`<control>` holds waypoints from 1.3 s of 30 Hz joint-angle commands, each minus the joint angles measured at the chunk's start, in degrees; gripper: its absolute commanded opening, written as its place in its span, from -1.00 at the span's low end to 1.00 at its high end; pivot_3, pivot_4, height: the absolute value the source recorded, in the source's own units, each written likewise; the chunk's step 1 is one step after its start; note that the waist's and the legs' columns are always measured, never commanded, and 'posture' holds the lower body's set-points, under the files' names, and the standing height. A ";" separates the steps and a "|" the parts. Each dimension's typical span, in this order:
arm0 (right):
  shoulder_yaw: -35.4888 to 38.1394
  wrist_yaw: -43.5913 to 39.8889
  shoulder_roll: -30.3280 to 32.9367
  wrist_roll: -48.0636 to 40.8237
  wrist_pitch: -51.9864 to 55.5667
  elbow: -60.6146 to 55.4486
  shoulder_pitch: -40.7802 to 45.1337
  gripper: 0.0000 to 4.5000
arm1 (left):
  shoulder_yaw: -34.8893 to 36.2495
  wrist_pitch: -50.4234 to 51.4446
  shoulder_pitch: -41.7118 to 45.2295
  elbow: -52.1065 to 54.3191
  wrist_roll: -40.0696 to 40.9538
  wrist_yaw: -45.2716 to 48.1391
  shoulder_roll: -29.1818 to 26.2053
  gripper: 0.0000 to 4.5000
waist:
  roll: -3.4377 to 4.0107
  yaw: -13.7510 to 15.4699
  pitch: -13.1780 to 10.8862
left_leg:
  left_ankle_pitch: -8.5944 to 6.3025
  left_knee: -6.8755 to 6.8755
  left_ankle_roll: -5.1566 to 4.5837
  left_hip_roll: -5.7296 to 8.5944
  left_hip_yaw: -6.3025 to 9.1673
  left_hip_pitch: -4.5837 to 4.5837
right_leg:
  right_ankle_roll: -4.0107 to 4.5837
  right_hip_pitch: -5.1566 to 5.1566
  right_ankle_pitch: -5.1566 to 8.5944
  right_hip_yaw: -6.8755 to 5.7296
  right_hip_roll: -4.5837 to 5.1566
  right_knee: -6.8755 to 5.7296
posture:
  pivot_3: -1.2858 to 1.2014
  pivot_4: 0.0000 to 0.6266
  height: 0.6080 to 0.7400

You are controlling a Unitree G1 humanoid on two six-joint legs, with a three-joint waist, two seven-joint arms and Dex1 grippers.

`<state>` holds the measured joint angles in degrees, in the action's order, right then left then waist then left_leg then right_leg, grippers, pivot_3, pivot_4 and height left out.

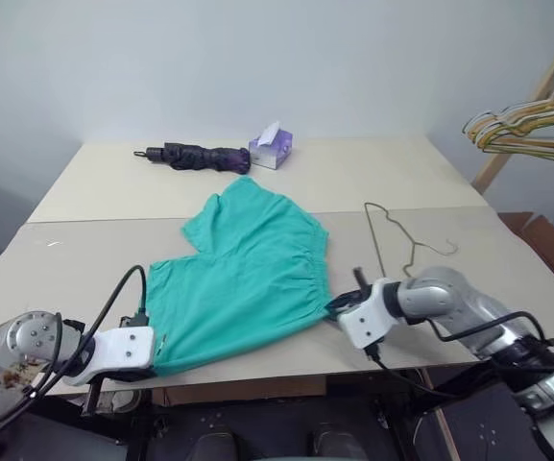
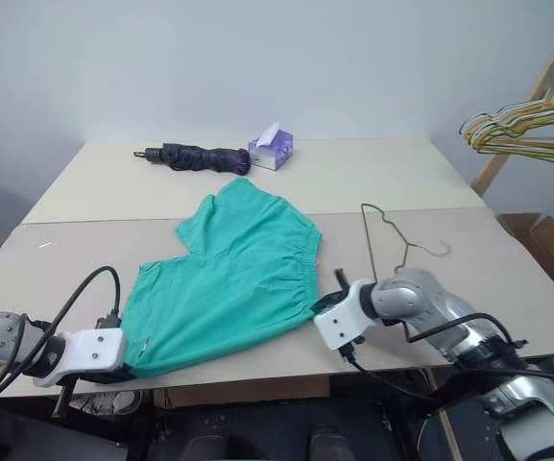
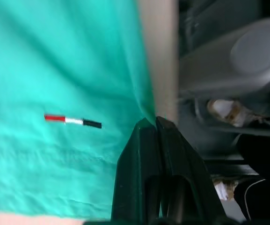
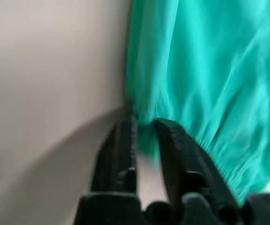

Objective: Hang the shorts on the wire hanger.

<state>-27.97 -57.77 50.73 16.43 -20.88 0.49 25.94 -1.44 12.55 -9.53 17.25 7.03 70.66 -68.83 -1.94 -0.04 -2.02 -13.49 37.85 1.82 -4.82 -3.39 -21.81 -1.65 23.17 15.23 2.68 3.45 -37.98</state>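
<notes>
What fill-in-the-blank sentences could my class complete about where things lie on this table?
1. The shorts are ____ in colour.
2. The wire hanger lies on the table to the robot's ____ of the shorts.
3. Beside the folded umbrella stands a purple ____ box.
4. More hangers hang on a ____ rack.

Missing words: teal-green; right; tissue; wooden

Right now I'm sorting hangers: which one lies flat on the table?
The single thin grey-brown wire hanger, lying beside the teal-green fabric shorts; the yellow and grey hangers hang bunched on a wooden rack.
</notes>
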 commanded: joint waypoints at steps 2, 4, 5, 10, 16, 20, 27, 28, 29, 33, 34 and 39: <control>5.44 -2.84 0.59 -6.67 4.30 -5.49 -1.53 0.26 | 1.48 -0.02 2.16 0.60 1.73 2.24 -0.52 -0.28 | 0.00 0.08 0.00 | 0.00 0.00 0.00 -0.01 0.00 0.04 | 0.00 -0.01 0.00 0.00 -0.01 -0.02 | 0.08 -1.00 1.00; 7.90 -4.41 1.40 -10.29 7.95 -8.21 -3.09 0.56 | 2.78 0.67 1.86 0.18 2.64 4.25 -1.85 0.00 | 0.00 -0.02 0.00 | 0.00 -0.01 0.00 -0.01 0.00 0.04 | 0.00 0.00 0.00 0.01 -0.02 -0.03 | 0.08 -1.00 1.00; 9.64 -5.01 1.81 -12.57 10.61 -9.78 -3.89 0.74 | 3.79 0.93 1.94 -0.14 3.36 4.98 -2.30 0.18 | 0.00 -0.01 0.00 | 0.00 -0.01 0.00 -0.01 0.00 0.02 | 0.01 0.01 0.00 0.01 -0.02 -0.02 | 0.08 -1.00 1.00; 19.67 3.44 -3.69 -19.94 40.34 -13.43 -1.62 1.00 | 9.64 4.60 9.15 -0.15 14.18 4.38 3.06 0.89 | -0.02 0.23 0.01 | 0.00 0.00 0.00 -0.02 0.01 0.05 | 0.00 -0.03 0.00 -0.01 -0.01 -0.02 | 0.07 -1.00 1.00; 29.26 21.40 -16.10 -21.08 71.36 -5.56 8.01 1.00 | 7.18 8.55 18.69 1.30 18.72 0.55 11.05 0.99 | -0.02 0.22 0.02 | 0.00 -0.01 0.00 0.00 0.03 -0.11 | 0.01 0.06 -0.01 -0.02 -0.05 0.00 | 0.05 -1.00 1.00; 35.66 33.74 -24.74 -20.67 78.13 4.16 13.22 1.00 | 4.21 10.80 23.30 2.01 18.45 -2.63 15.03 0.99 | -0.02 -0.12 0.02 | 0.00 0.00 0.00 0.01 0.05 -0.22 | 0.02 0.14 -0.03 -0.02 -0.05 -0.02 | 0.04 -1.00 1.00; 35.52 39.67 -30.68 -20.77 74.13 19.99 17.43 1.00 | 2.79 13.54 29.62 2.72 20.69 -6.76 22.12 0.99 | 0.00 -1.10 0.02 | 0.00 0.00 -0.01 0.04 0.15 -0.24 | -0.01 0.09 -0.04 -0.02 -0.05 0.02 | 0.05 -1.00 1.00; 34.87 39.57 -30.95 -20.60 73.51 21.75 17.55 1.00 | 2.70 13.47 29.66 2.93 20.66 -6.60 22.12 0.99 | 0.00 -1.45 0.02 | 0.00 -0.01 -0.01 0.05 0.16 -0.26 | -0.01 0.10 -0.04 -0.02 -0.05 0.02 | 0.05 -1.00 1.00; 34.61 39.51 -31.17 -20.62 73.09 23.36 17.70 1.00 | 2.62 13.41 29.57 3.07 20.55 -6.41 21.94 0.99 | 0.00 -1.79 0.02 | 0.00 -0.01 -0.01 0.04 0.17 -0.27 | -0.01 0.12 -0.04 -0.02 -0.05 0.02 | 0.05 -1.00 1.00; 33.38 38.95 -31.27 -20.47 72.49 26.75 17.55 1.00 | 2.26 12.73 28.67 3.46 19.28 -5.70 20.52 0.99 | 0.00 -2.72 0.02 | 0.00 -0.01 -0.01 0.04 0.22 -0.23 | -0.01 0.10 -0.04 -0.02 -0.06 -0.01 | 0.05 -1.00 1.00; 32.73 38.33 -31.25 -20.51 72.94 27.20 17.11 1.00 | 2.38 12.72 28.29 3.76 19.36 -5.52 20.22 0.99 | 0.01 -2.82 0.02 | 0.00 -0.01 -0.01 0.04 0.22 -0.22 | -0.01 0.09 -0.04 -0.02 -0.06 -0.01 | 0.05 -1.00 1.00; 31.59 37.21 -31.76 -20.84 75.49 29.12 15.82 0.74 | 2.52 13.03 27.99 4.72 20.13 -5.75 20.23 1.00 | 0.00 -2.88 0.02 | 0.00 -0.01 -0.01 0.04 0.24 -0.22 | -0.02 0.08 -0.03 -0.03 -0.07 -0.01 | 0.06 -1.00 1.00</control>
<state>3.96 -20.29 19.23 -3.64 53.24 28.83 41.84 0.53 26.20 17.82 20.28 26.98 64.96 -48.02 -1.94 -2.91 -2.00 -13.48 37.84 1.81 -4.79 -3.15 -22.01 -1.67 23.22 15.20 2.65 3.39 -37.99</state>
